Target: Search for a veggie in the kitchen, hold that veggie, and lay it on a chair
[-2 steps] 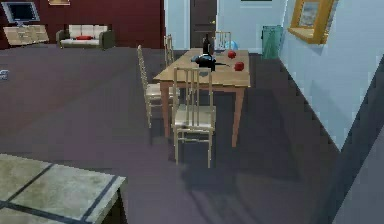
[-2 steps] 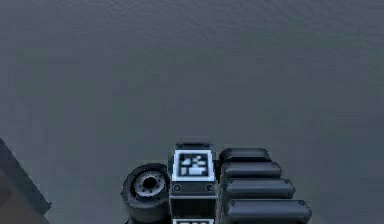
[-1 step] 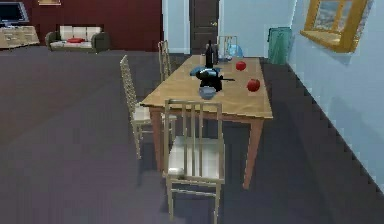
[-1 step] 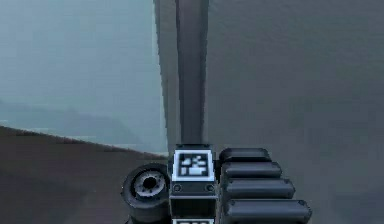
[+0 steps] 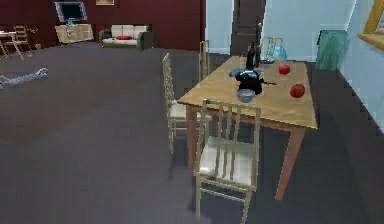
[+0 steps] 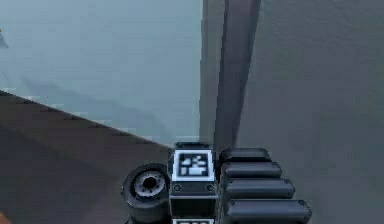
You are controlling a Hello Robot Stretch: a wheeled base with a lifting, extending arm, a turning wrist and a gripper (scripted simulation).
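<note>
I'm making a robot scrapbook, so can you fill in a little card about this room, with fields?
room: dining spot, with a sitting area far back
table: wooden table, at the forward view's right
chairs: near chair at the table's front end; side chair at its left
on table: near red round thing, far red round thing, dark pot, bowl, dark bottle
far back: sofa with a red cushion
pincer: dark body low in the arm side view, before a pale wall; cannot tell whether it holds anything
</note>
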